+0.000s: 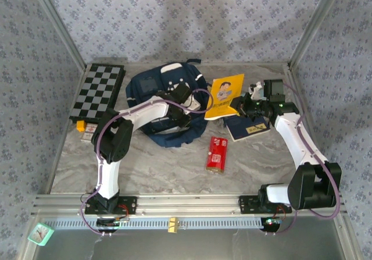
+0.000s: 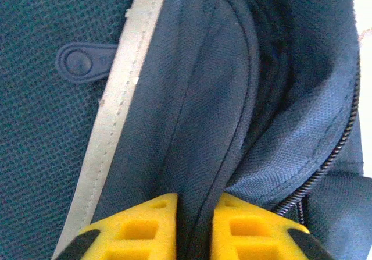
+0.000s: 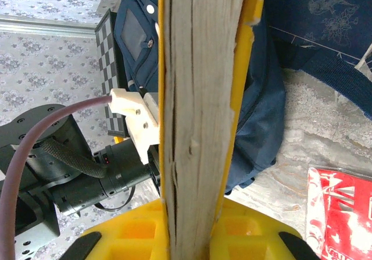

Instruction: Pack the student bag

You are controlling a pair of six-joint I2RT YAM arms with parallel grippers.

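Fingers [image 2: 136, 232] of the left gripper [image 2: 196, 206] are pinched together on a fold of the bag [image 2: 279, 138]; on my left wrist feed the navy cloth runs straight down between the two yellow pads. Just left of that fold I see the pale trim stripe [image 2: 116, 132], and to the right a zipper [image 2: 328, 164] curves along the edge of a flap.

From the top camera, the bag [image 1: 157, 85] lies on the table [image 1: 163, 167] at the far middle, with the left gripper [image 1: 187, 100] over its right side. A chessboard [image 1: 99, 91] sits to the left of the bag, near it but apart.

The right gripper [image 3: 195, 213] is clamped on a book [image 3: 197, 109], which I see edge-on, its page block standing upright between the yellow fingers [image 3: 131, 232] with the yellow cover on the right. In the top view the book [image 1: 225, 96] is held just right of the bag, its near left corner at the bag's edge; I cannot tell whether they touch. The right gripper [image 1: 249, 102] grips it at its right side.

A navy notebook [image 1: 247, 127] lies beneath and just near of that gripper. A red packet [image 1: 217, 153] lies flat on the table, nearer to me than the bag and book and apart from both.
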